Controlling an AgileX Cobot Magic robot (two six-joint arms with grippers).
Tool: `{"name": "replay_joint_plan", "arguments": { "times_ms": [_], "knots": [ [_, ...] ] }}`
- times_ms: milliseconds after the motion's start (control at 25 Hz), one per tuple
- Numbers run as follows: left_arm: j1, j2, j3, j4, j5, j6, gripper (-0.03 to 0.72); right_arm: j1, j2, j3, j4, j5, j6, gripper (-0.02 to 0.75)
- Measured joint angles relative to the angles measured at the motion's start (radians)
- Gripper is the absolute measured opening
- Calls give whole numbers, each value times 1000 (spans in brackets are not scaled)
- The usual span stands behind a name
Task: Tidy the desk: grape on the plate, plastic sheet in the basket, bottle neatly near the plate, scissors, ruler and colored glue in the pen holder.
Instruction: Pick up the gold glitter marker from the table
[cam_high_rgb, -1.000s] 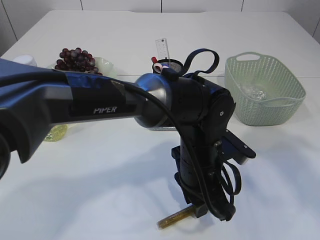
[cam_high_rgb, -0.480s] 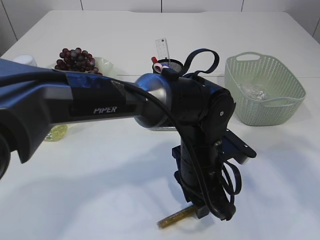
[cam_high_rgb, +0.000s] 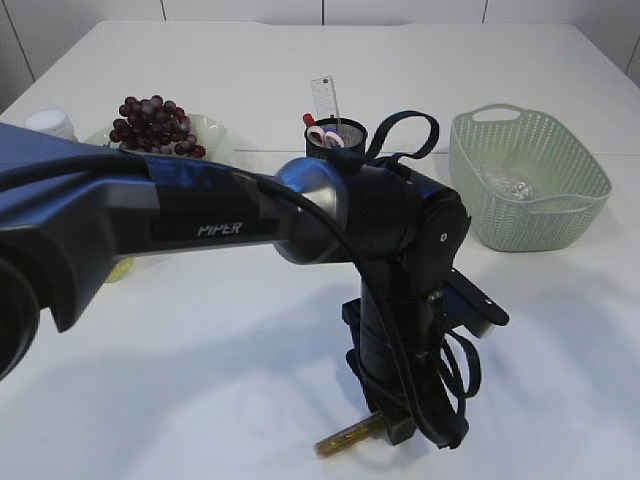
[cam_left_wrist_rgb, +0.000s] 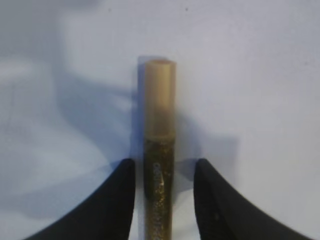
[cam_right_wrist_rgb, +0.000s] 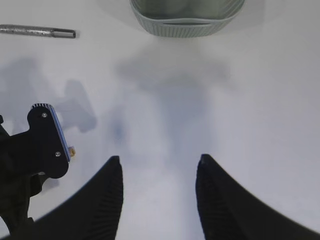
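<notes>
Bottle: a white cap (cam_high_rgb: 48, 122) shows at the far left edge of the exterior view, behind the left arm; the body is mostly hidden.
Grapes: a dark red bunch of grapes (cam_high_rgb: 152, 122) lies on the pale green plate (cam_high_rgb: 212, 132), far left on the white table (cam_high_rgb: 250, 330).
Pen holder: the black mesh pen holder (cam_high_rgb: 338, 138) stands upright near the middle back; a clear ruler (cam_high_rgb: 324, 100) and red-handled scissors (cam_high_rgb: 318, 133) stand in it.
Glue stick: the gold glitter glue stick (cam_left_wrist_rgb: 159, 150) lies flat on the table at the front, under the left gripper. In the exterior view its long axis runs from lower left to upper right, with the free end toward the lower left. In the left wrist view it runs straight away from the camera, with the pale cap (cam_left_wrist_rgb: 160, 97) at the far end.
Left gripper: the left gripper (cam_left_wrist_rgb: 164, 172) is lowered over the glue stick, one black finger on each side. A thin gap shows on both sides, so the jaws are parted and not clamped on it.
Silver glue stick: a silver stick (cam_right_wrist_rgb: 37, 31) lies flat at the upper left of the right wrist view, long axis left to right.
Right gripper: the right gripper (cam_right_wrist_rgb: 159, 167) hangs above bare table, fingers wide apart, holding nothing.
Basket: the pale green basket (cam_high_rgb: 528, 180) stands far right, with a crumpled clear plastic sheet (cam_high_rgb: 508, 184) inside.
</notes>
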Motion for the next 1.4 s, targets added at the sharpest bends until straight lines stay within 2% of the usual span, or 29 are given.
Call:
{"name": "replay_joint_plan", "arguments": {
  "times_ms": [200,480,760,1240,1400],
  "knots": [
    [0,0,0,0,2,0,286,0,0,0,0,0,-2,384],
    [0,2,0,7,0,-2,225,0,0,0,0,0,-3,384],
    [0,2,-2,32,0,-37,111,0,0,0,0,-1,-3,384],
    [0,-19,-2,37,39,-90,97,0,0,0,19,-1,-4,384],
    [20,-84,14,11,42,-97,97,0,0,0,19,-1,-4,384]
  ]
}}
